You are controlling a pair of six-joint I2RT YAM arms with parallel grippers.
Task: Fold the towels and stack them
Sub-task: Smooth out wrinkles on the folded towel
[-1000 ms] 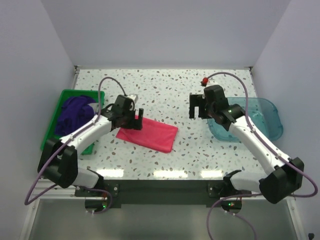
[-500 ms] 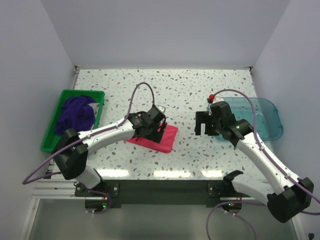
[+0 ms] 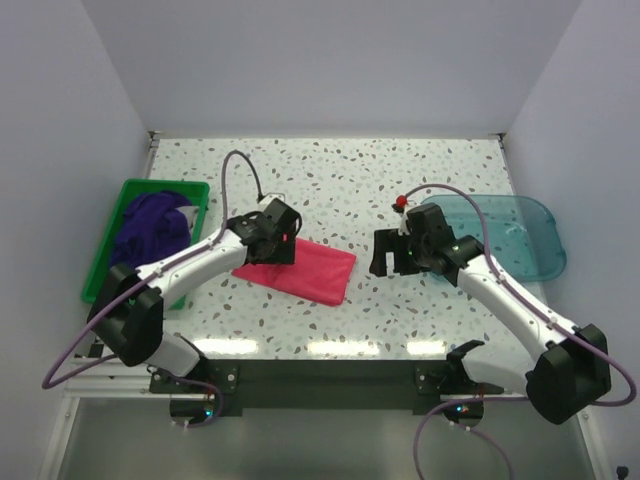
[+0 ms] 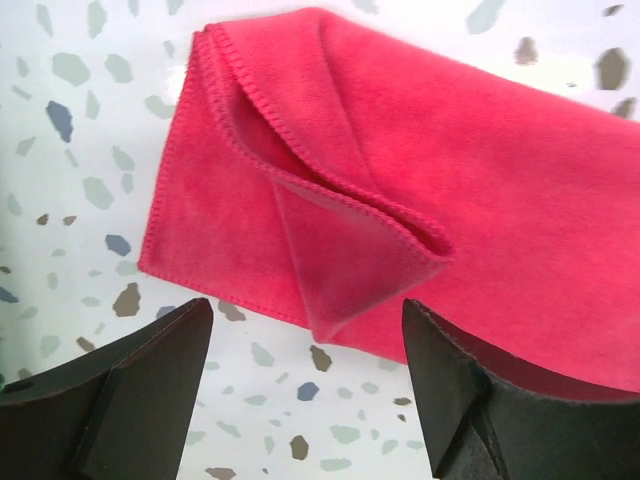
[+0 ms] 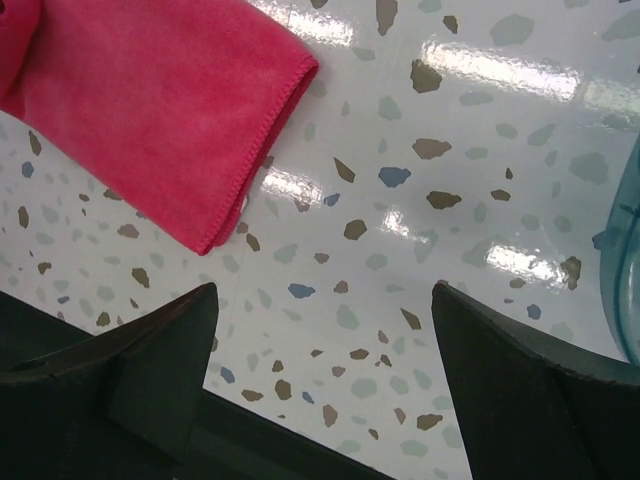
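Observation:
A hot pink towel [image 3: 305,268] lies folded on the speckled table, left of centre. In the left wrist view its top layer [image 4: 340,250] stands up in a loose pointed flap. My left gripper [image 3: 276,244] hovers over the towel's left end, open, with nothing between its fingers [image 4: 150,370]. My right gripper [image 3: 388,260] hangs just right of the towel, also open, over bare table [image 5: 325,330]. The towel's right corner [image 5: 160,110] shows at the upper left of the right wrist view. Dark purple towels [image 3: 150,228] are bunched in the green bin.
The green plastic bin [image 3: 104,256] stands at the left edge of the table. A translucent teal tray [image 3: 510,235] sits at the right, its rim [image 5: 625,280] close beside my right gripper. White walls close in the table at the back and sides.
The left gripper swung right over the towel, then drew back to its left end. The right gripper came down and left towards the towel's right end. Both jaws narrowed a little.

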